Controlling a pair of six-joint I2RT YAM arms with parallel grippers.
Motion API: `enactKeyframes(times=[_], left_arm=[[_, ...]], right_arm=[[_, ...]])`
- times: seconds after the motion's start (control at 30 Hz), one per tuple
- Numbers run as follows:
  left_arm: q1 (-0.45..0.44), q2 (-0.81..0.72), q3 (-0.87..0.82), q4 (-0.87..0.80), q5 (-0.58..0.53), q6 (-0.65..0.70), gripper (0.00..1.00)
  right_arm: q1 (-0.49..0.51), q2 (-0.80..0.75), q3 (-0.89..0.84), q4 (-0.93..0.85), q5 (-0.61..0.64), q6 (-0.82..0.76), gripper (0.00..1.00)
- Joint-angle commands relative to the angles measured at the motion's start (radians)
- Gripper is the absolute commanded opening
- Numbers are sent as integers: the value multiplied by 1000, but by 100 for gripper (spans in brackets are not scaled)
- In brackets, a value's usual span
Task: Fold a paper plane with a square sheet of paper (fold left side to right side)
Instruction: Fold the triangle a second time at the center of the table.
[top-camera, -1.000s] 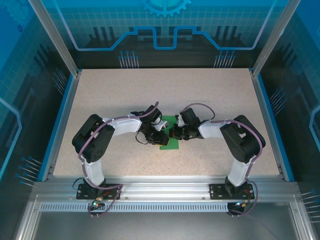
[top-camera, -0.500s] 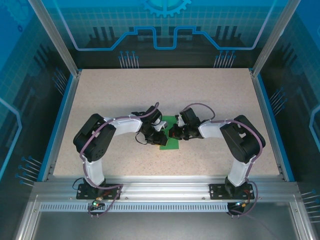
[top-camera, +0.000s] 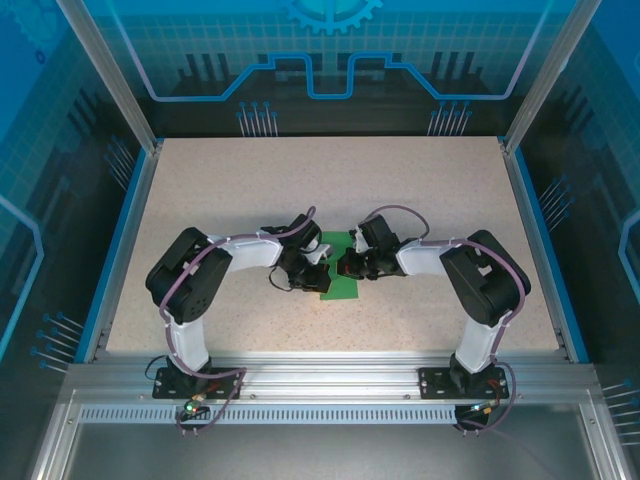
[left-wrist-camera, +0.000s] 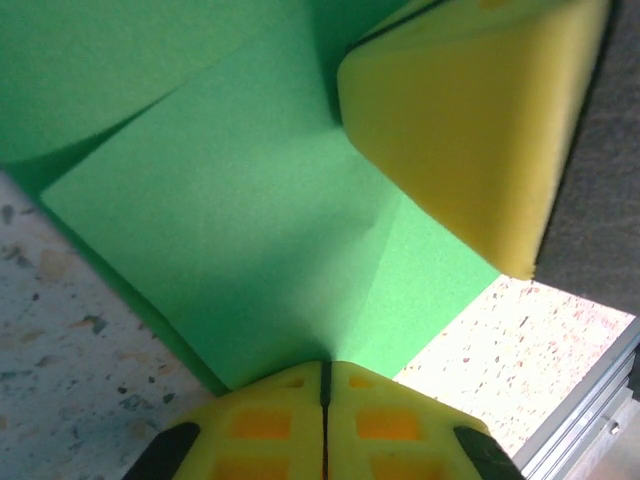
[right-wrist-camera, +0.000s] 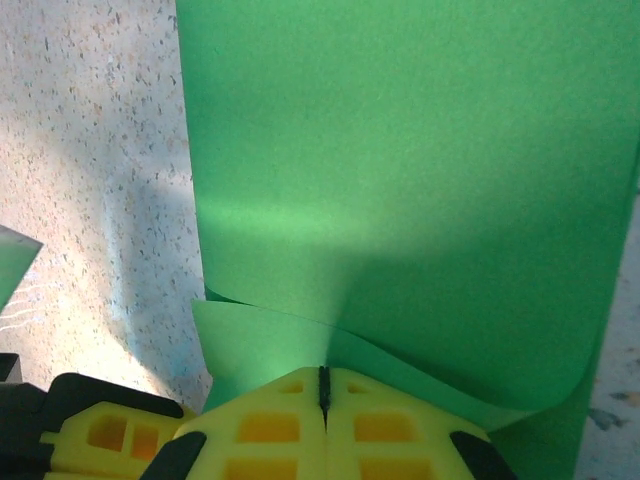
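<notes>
The square sheet of paper (top-camera: 340, 280), bright green, lies folded and creased on the speckled table between the two arms. My left gripper (top-camera: 322, 263) is at its left side. In the left wrist view its yellow jaws (left-wrist-camera: 323, 372) are shut, with the paper (left-wrist-camera: 250, 230) running in between the tips. My right gripper (top-camera: 349, 266) faces it from the right. Its jaws (right-wrist-camera: 323, 385) are shut on a curled upper layer of the paper (right-wrist-camera: 420, 170). A right finger (left-wrist-camera: 470, 130) presses on the sheet close to the left gripper. The paper plane is out of view.
The speckled tabletop (top-camera: 330, 180) stretches behind and beside the paper. Blue rails (top-camera: 125, 240) bound its sides, and an aluminium frame (top-camera: 330, 375) runs along the near edge. Both arms' elbows stand close to the front.
My left gripper's jaws have closed over the last second. Both arms and the paper have stayed almost where they were.
</notes>
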Motion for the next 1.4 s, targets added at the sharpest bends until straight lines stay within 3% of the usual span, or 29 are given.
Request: enactKeyframes(times=[0.0,0.33,0.77,1.37], left_arm=[[-3,12,-53,-25,-25,-3,3],[-4,-2,-65,-12,-29,1,0],[-5,-4,-63,-8,-28,-2,0],[-4,8,-63,-24,-42,0,0]], right_arm=[[-9,-34,6,-40,1,-35,1],[15,-138,-69,-16,-41,-70,0],[69,-60,-56,39,-59,-32,0],[60,9,-15,-95,22,-86,0]])
